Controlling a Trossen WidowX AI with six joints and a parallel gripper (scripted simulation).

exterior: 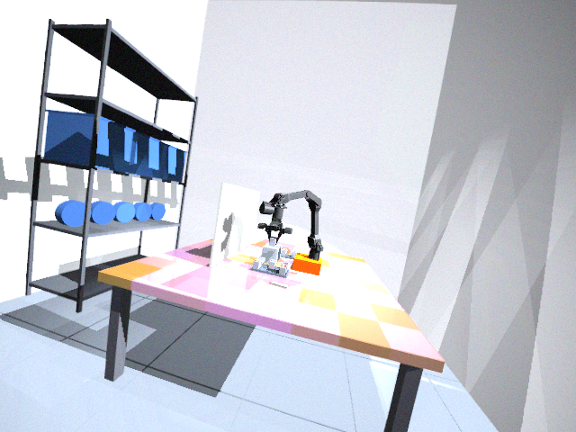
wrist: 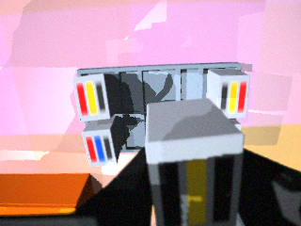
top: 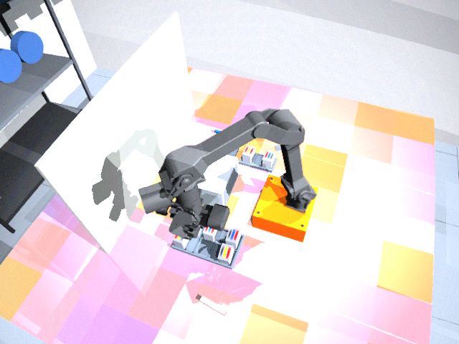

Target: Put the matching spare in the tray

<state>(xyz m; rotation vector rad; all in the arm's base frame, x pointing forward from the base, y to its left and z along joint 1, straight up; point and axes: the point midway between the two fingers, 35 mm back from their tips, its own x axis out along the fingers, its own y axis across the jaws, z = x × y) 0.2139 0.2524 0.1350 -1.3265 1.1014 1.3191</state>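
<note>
My gripper [exterior: 273, 239] [wrist: 182, 150] is shut on a white spare block [wrist: 194, 146] with black, yellow and black stripes, held above the grey rack [top: 200, 256] [wrist: 160, 67]. In the wrist view the rack also holds a red-yellow-black block [wrist: 91, 99], a red-blue-black block [wrist: 99, 150] and a black-yellow-red block [wrist: 235, 96]. Another striped block [top: 209, 233] stands there in the top view. A pale grey fixture [top: 216, 179] stands behind the rack. A mounted unit and its printed back cannot be made out. Which part is the tray is unclear; the arm covers much there.
A second grey holder with two striped blocks [top: 249, 154] [top: 268, 160] stands beyond the fixture. The orange arm base [top: 274, 226] [exterior: 306, 265] is right of the fixture. A tall white panel [top: 122, 122] [exterior: 223, 213] stands left. A white stick [top: 211, 305] lies in front of the rack.
</note>
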